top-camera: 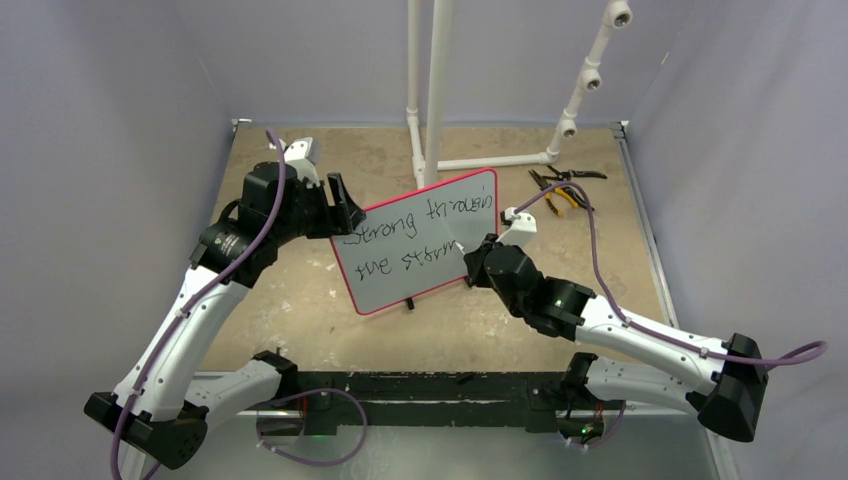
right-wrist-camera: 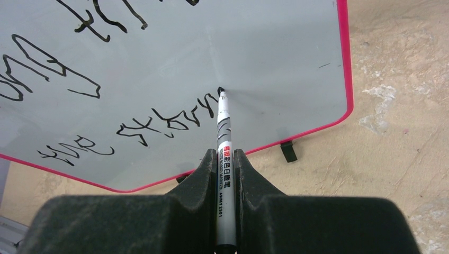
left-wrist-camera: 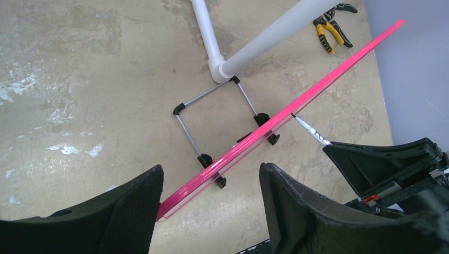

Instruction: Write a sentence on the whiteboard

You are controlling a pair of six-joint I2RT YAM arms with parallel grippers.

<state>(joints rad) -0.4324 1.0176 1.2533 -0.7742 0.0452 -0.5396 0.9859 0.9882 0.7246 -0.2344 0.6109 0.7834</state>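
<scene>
Whiteboard [top-camera: 400, 288] — pale grey, red-rimmed, on black feet — sentence [top-camera: 400, 262] reads "Strong through the storm". Right gripper [right-wrist-camera: 224, 156] clamps marker [right-wrist-camera: 224, 140], tip on board; left gripper [left-wrist-camera: 210, 175] gapes wide astride board's edge

The white pipe frame [top-camera: 436, 90] crowds the back of the whiteboard [top-camera: 400, 288]. The left gripper [left-wrist-camera: 210, 182] straddles its left edge, jaws wide. The right gripper [right-wrist-camera: 225, 159] clamps a marker [right-wrist-camera: 223, 114] against its face. Pliers [top-camera: 560, 192] lie off the right corner. Bare tabletop [top-camera: 300, 310] opens in front.

Table [top-camera: 300, 310] seen from high behind, whiteboard [top-camera: 425, 250] viewed edge-on from the left wrist, its face seen close from the right wrist, shared by all.
</scene>
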